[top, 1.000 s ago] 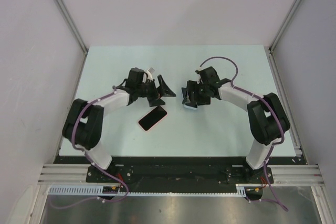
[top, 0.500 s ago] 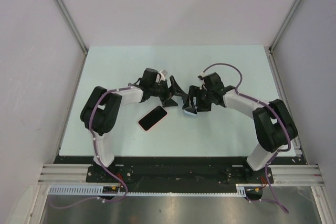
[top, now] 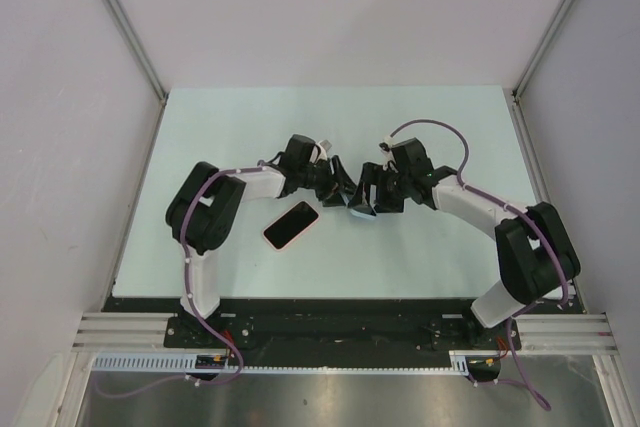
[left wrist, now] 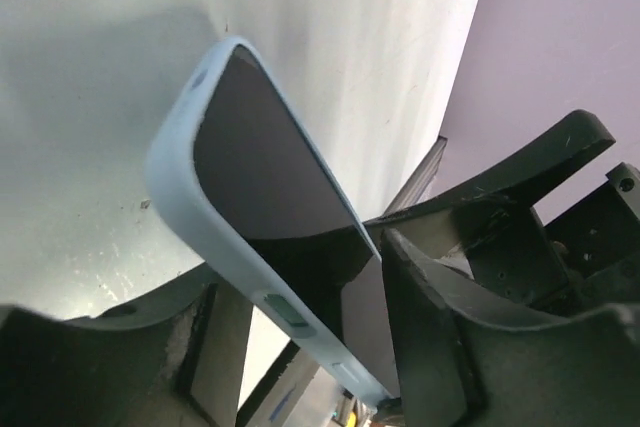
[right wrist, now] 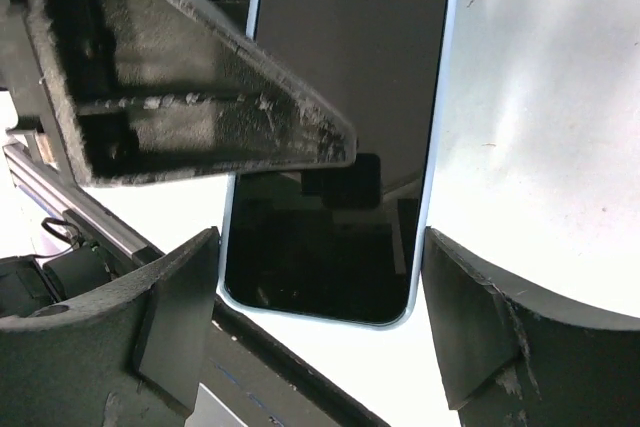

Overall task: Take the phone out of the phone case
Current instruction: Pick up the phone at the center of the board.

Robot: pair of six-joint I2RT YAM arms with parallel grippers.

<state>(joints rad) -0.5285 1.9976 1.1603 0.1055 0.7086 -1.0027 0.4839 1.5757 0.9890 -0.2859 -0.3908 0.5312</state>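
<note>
Phone (right wrist: pixel 380 47) in a pale blue case (left wrist: pixel 200 242) hangs above the table (top: pixel 230 127) at the centre of the overhead frame, between two robot arms that meet nose to nose. The right gripper (top: pixel 368 199) is clamped across the case's long edges near one end, a finger pressed to each side. The left gripper (top: pixel 340 187) straddles the other part of the phone, one finger over the dark screen and one behind the back. Whether it has pinched yet cannot be told from these views.

The phone looks light, flat and rigid, with a slick glass front that would slide under hard pads and could crack if dropped. The case appears to be a soft, rubbery shell that should flex at its rim. A sound hold is probably on the case's lip at a corner, peeling it back while the other gripper steadies the phone by front and back. Squeezing both long edges at once would likely press the case tighter onto the phone.

By count: two arms, two grippers, one blue case and two phones. The second phone (top: pixel 291 225), pink-edged and screen up, lies flat on the table just lower left of the grippers, untouched.
</note>
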